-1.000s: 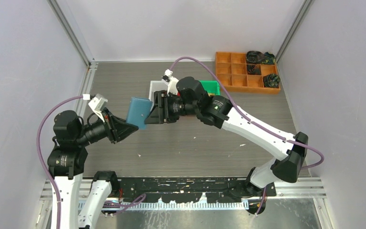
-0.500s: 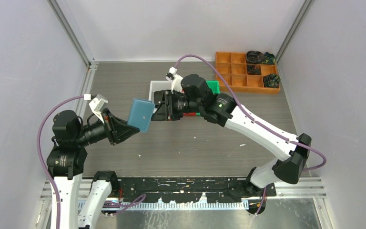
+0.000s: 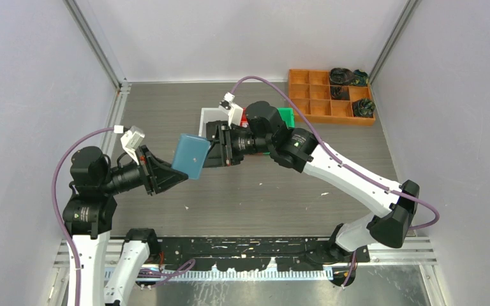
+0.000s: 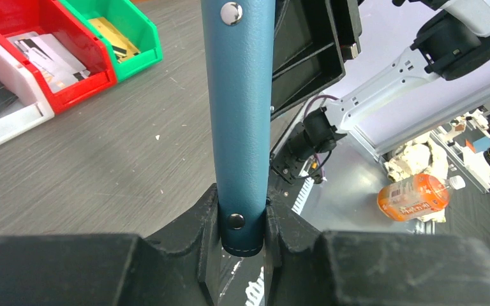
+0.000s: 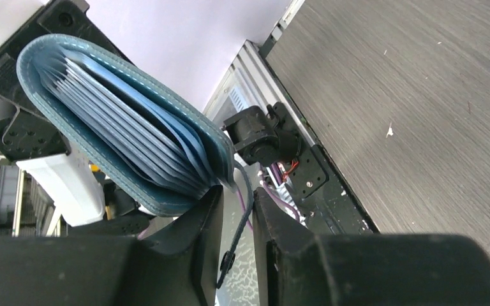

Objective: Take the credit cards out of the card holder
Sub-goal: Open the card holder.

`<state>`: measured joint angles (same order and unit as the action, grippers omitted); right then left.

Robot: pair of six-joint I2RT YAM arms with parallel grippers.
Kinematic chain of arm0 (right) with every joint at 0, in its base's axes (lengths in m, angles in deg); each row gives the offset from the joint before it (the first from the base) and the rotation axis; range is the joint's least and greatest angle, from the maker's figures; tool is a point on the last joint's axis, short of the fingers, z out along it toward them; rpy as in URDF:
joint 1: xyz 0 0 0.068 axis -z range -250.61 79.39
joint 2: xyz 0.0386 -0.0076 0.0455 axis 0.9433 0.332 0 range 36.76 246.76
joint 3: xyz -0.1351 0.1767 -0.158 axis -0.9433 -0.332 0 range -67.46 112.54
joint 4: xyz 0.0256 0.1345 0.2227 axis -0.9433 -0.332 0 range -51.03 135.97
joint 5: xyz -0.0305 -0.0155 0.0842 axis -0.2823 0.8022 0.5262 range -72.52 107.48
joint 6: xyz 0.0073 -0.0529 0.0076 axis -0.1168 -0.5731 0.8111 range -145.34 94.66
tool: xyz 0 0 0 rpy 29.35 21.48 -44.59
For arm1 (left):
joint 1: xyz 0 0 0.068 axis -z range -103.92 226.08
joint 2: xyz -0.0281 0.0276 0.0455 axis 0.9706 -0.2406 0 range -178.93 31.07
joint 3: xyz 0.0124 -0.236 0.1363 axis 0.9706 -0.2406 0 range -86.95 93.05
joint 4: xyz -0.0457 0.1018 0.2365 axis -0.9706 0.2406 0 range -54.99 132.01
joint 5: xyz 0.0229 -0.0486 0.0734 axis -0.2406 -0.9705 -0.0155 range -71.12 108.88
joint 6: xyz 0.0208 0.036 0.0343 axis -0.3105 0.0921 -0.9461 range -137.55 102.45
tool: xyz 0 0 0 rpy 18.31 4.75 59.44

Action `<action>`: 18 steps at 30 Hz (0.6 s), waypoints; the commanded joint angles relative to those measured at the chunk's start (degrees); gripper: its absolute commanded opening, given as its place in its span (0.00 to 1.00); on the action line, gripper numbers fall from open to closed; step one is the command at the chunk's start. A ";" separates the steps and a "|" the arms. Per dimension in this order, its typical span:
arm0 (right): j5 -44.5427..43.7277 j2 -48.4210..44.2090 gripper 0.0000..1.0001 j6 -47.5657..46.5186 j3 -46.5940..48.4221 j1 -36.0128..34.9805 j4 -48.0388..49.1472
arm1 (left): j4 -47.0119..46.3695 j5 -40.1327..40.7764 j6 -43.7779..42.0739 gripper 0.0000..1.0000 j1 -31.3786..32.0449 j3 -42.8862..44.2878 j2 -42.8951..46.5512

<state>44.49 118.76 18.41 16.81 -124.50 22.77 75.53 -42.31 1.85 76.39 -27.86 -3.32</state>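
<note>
The card holder (image 3: 189,157) is a blue folding case held in the air over the table's left middle. My left gripper (image 3: 173,173) is shut on its lower end; the left wrist view shows its snap-studded spine (image 4: 239,115) upright between my fingers. My right gripper (image 3: 215,152) is at the holder's right edge. In the right wrist view the fanned pockets (image 5: 121,127) gape just above my left finger, and the thin closing tab (image 5: 241,210) hangs loose in the narrow gap between my slightly parted fingers. No credit card shows in the pockets.
A white bin (image 4: 0,115), a red bin (image 4: 70,83) holding white printed cards (image 4: 44,54) and a green bin (image 4: 141,46) holding a yellowish card stand behind the arms. An orange compartment tray (image 3: 322,95) sits at the back right.
The left gripper has carried the holder slightly right and nearer, tilting it. The right gripper stayed at its right edge while the right wrist shifted a little to the right.
</note>
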 commanded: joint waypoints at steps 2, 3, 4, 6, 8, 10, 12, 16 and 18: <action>3.58 -0.91 0.25 -1.56 0.02 -0.25 2.37 | -5.09 -4.30 2.93 0.00 0.03 2.46 -0.49; 3.58 -0.90 0.20 -1.49 0.10 -0.29 2.50 | -5.33 -4.59 3.41 0.00 0.03 2.56 -0.66; 3.52 -0.99 0.14 -1.24 0.18 -0.27 2.88 | -5.39 -4.66 3.60 0.00 0.03 2.48 -0.67; 2.38 -2.08 0.04 -0.87 0.19 -0.25 3.37 | -4.66 -2.89 2.40 0.15 0.03 2.29 -0.72; -0.65 -3.67 0.01 -1.34 0.30 -0.32 2.61 | -3.47 0.98 -0.25 0.54 0.03 1.59 -0.27; -4.94 -4.12 0.01 -2.82 2.07 -0.98 -1.24 | -3.62 9.04 -1.57 0.78 0.03 -0.52 0.62; -10.64 -2.23 0.01 -6.31 6.35 -3.42 -8.62 | -5.34 13.99 -1.79 0.85 0.03 -2.78 1.50; -21.14 3.46 0.01 -12.77 15.97 -10.35 -21.90 | -5.48 11.26 -3.26 0.84 0.03 -4.68 1.50; -24.35 5.07 0.01 -14.93 19.03 -12.53 -25.99 | -4.30 8.14 -4.16 0.83 0.03 -4.33 1.32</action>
<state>30.46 121.84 10.58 27.78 -132.63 5.72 73.21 -32.34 0.36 76.44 -32.42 -2.09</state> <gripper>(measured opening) 0.054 0.839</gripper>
